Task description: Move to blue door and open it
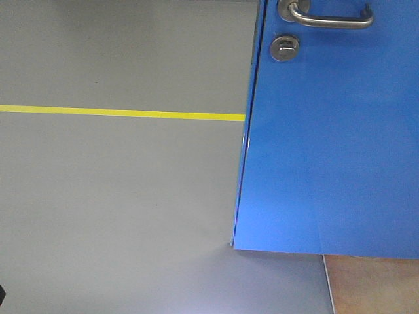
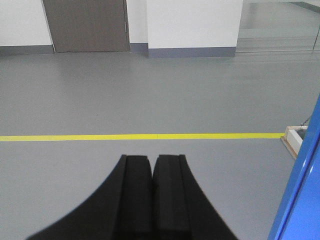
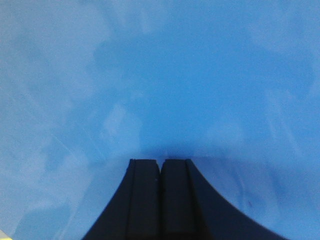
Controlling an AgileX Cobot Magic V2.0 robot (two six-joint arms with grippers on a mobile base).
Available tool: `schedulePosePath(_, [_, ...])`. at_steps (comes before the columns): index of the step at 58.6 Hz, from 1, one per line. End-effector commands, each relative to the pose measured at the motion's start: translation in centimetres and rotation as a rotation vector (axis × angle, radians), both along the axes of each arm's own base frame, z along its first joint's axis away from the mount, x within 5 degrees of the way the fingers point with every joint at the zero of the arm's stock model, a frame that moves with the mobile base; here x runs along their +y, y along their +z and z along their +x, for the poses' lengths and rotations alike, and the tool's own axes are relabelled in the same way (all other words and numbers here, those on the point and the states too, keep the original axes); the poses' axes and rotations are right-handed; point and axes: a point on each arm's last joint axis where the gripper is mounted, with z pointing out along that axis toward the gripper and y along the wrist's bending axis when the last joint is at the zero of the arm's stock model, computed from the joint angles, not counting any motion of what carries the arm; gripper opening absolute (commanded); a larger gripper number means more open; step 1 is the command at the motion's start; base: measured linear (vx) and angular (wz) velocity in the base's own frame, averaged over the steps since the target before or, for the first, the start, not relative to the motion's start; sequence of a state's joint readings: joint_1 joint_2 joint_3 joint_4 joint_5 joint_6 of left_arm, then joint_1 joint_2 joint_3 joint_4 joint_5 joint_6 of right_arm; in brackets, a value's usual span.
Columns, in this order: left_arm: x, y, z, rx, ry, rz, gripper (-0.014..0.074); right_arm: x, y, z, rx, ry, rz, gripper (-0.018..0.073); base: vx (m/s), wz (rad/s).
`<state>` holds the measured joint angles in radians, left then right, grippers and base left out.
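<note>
Across the front-facing view, the blue door (image 1: 327, 144) fills the right half of the frame, its free edge standing over grey floor (image 1: 118, 196) crossed by a yellow line (image 1: 118, 112). A silver lever handle (image 1: 330, 19) sits at the top, with a round thumb-turn lock (image 1: 285, 47) just below; neither gripper shows here.

From the left wrist, the left gripper (image 2: 151, 167) has its black fingers pressed together and holds nothing. The door is only a blue sliver off to its right, well clear of the tips, with the yellow line ahead.

From the right wrist, the right gripper (image 3: 160, 167) is likewise closed on nothing, its tips very near or against the glossy panel directly ahead; contact cannot be confirmed.

The panel looks rigid, heavy and slick, offering no purchase on its flat face, so a push there would likely slide. The lever appears the sound place to take hold, hooked or pressed downward near its free end. It probably lies above the right gripper, though neither wrist view shows it.
</note>
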<state>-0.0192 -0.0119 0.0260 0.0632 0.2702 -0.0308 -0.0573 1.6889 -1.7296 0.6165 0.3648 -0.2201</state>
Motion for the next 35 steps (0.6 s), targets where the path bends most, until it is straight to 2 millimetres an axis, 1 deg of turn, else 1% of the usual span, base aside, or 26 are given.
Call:
schedulePosePath(1, [-0.1,1.7,-0.1,-0.121,-0.006,-0.009,0.0073,-0.4,2.2,-0.6,-0.102,-0.04,0.002,0.0012,-0.06,-0.01])
schedulePosePath(8, [-0.1,1.7,-0.1,-0.121,-0.006,-0.009,0.0073,-0.5,0.8,0.5,-0.067,-0.04,0.003,0.0012,-0.05,0.01])
schedulePosePath(27, [-0.1,1.7,-0.1,-0.121,-0.006,-0.009,0.0073,-0.6,-2.3,2.8,0.008,-0.039,0.006,0.0012,-0.01,0.02])
schedulePosePath(32, [-0.1,1.7,-0.1,-0.121,-0.006,-0.009,0.0073,-0.6,-2.3,2.7,0.009,-0.038,0.004,0.0012,0.0,0.0])
schedulePosePath(35, [-0.1,1.7,-0.1,-0.121,-0.006,-0.009,0.0073,-0.5,-1.8,2.4,0.0,-0.034,0.004,0.0012,0.0,0.0])
